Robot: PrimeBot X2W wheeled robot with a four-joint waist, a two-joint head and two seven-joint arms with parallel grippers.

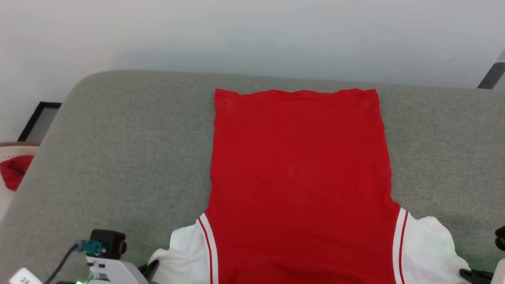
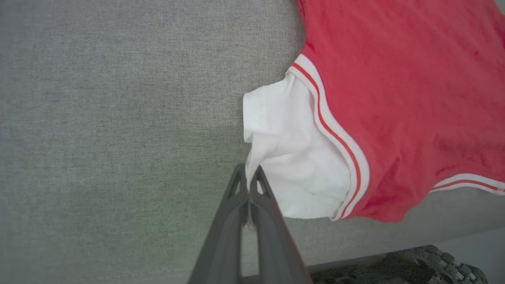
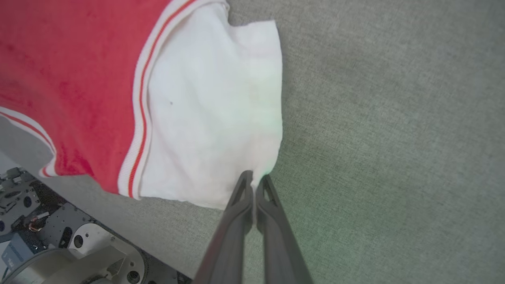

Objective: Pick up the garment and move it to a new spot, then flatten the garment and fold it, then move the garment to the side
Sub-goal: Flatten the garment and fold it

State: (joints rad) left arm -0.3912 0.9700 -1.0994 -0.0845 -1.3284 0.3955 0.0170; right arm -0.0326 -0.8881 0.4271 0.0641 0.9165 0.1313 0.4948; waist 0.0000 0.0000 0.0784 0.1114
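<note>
Garment (image 1: 300,177): red body spread flat on the grey padded surface (image 1: 118,150), hem at the far side, white sleeves at the near edge by the robot.
Left gripper (image 2: 248,173): fingers pressed together, pinching the outer edge of the left-side sleeve (image 2: 292,157); a strip of white cloth shows between them.
Right gripper (image 3: 255,179): fingers closed at the lower corner of the right-side sleeve (image 3: 209,118); it seems to nip the cloth edge (the contact point is partly hidden).
Head view: gives most of the body and the hem; the fingers are cut off at the bottom edge.
Wrist views: give the pinch points, the striped armhole trim (image 2: 335,138) and the near edge of the surface.
Off-surface: red cloth (image 1: 15,171) at far left; robot base (image 3: 59,244) below the surface edge.
</note>
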